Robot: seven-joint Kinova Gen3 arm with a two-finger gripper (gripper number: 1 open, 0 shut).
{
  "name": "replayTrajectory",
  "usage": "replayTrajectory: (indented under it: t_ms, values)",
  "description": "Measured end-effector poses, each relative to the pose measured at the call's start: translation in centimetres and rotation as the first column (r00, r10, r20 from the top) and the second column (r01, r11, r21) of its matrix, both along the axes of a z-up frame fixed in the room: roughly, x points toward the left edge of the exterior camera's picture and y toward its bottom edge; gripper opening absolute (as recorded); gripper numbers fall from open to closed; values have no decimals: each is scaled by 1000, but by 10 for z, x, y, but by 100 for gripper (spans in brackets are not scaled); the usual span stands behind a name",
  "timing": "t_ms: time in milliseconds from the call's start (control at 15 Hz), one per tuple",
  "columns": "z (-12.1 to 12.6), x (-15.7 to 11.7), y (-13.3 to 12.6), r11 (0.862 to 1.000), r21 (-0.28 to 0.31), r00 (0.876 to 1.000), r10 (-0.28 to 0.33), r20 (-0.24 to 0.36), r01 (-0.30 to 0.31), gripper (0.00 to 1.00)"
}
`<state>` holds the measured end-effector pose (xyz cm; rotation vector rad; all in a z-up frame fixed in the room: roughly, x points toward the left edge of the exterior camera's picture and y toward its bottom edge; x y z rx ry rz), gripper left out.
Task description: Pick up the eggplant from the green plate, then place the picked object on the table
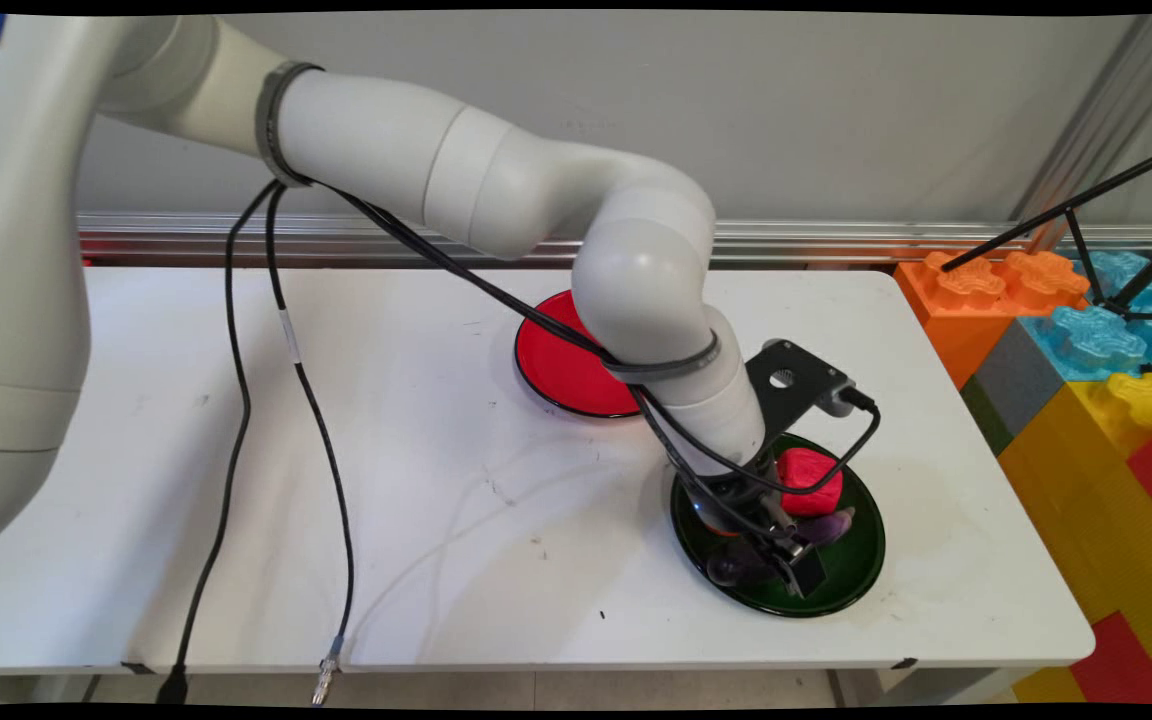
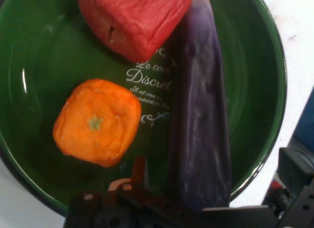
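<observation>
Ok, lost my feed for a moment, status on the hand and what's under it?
Gripper down in green bowl, fingers open. Purple eggplant nearest; orange fruit, red fruit alongside. Red plate apart, behind.

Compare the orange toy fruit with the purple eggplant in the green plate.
The orange toy fruit is squat and blocky with a green stem mark; the purple eggplant is long and slender. The orange lies clear of the jaws, while the eggplant runs down under them. Both lie in the green plate.

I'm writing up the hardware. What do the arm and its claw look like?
The arm is glossy white with rounded links, grey bands around two joints and blue lettering on its big left link. Black cables hang from it. The claw is black, with a black bracket beside the wrist.
</observation>
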<state>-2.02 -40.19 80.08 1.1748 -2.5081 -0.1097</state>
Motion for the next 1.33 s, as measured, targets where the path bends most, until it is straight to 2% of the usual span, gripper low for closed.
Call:
replayTrajectory:
  t_ms: [467,533,1067,1333]
  values:
    - [-13,-5,-1,1000,-8,1000,-20,17,20,100]
    - [-14,-5,-1,1000,-10,1000,-24,16,24,0]
    - [-16,-14,0,998,-25,998,-61,-8,61,0]
    - [-8,-16,0,998,-32,998,-62,-21,61,0]
